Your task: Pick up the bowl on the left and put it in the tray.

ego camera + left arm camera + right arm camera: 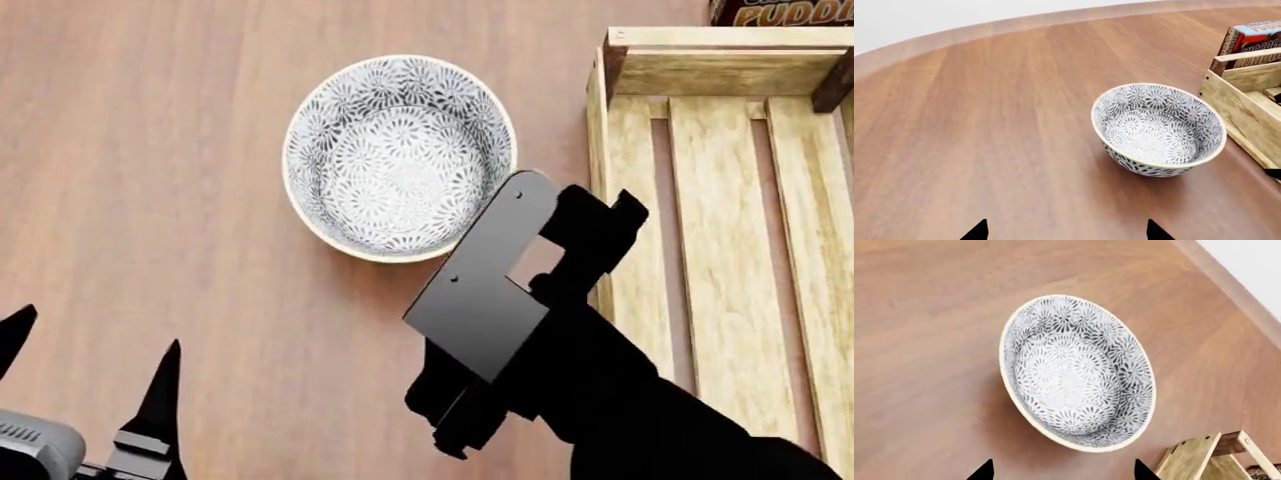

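Right end effector (1061, 471): your fingertips show in the right wrist view as 2 dark points set well apart, open, with nothing between them. They hang above the near rim of the bowl (398, 155), probably so that 1 finger can drop inside the wall and 1 outside. In the head view the right arm crosses from below, its wrist plate overlapping the bowl's near right edge.

Left end effector (87, 375): 2 dark tips, spread, holding nothing, low at the left and well clear of the bowl; it looks parked out of your way.

Bowl: upright, empty, resting on the surface (147, 150), just beside the left wall of the tray (705, 200) but apart from it. Not yet lifted.

Tray: slatted light wood, no load visible on its slats. A chocolate pudding box (1251, 41) stands beyond its far end.

Surface: brown wood grain with a curved edge; a plain pale wall (934, 15) behind.
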Tool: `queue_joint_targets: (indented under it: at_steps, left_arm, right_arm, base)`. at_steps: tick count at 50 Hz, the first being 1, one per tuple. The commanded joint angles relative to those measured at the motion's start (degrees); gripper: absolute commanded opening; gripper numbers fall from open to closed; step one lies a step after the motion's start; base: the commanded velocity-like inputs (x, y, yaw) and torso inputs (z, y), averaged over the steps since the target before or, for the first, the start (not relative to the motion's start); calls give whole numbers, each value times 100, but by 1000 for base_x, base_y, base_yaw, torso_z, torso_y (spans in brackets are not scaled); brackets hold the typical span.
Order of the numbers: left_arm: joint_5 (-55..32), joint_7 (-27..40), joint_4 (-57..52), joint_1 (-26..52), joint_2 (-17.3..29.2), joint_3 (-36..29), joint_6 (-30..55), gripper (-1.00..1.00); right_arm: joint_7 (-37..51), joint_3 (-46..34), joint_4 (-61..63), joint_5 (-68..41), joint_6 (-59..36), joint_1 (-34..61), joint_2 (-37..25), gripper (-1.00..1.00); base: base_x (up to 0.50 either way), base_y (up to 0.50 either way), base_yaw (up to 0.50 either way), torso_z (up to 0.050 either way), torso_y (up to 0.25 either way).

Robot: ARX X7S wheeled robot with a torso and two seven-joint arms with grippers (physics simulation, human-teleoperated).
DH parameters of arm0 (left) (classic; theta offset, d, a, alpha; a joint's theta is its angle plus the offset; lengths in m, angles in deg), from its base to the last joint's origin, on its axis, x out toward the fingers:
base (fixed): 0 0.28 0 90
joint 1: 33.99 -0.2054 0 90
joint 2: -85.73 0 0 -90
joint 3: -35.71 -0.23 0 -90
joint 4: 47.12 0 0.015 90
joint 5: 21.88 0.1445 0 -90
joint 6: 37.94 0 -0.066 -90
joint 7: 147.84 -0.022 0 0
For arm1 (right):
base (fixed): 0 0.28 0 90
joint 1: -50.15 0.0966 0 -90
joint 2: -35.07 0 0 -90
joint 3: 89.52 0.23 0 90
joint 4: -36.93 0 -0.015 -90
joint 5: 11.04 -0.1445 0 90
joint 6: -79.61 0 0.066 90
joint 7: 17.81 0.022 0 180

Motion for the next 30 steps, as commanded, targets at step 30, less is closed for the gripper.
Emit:
queue_joint_targets:
  at_steps: [30]
  left_arm:
    - [139, -380, 261, -437, 94, -178, -657, 100]
  right_arm:
    - [-1423, -2622, -2967, 2398, 1717, 1577, 863, 100]
  base:
    - [0, 0, 0, 0, 0]
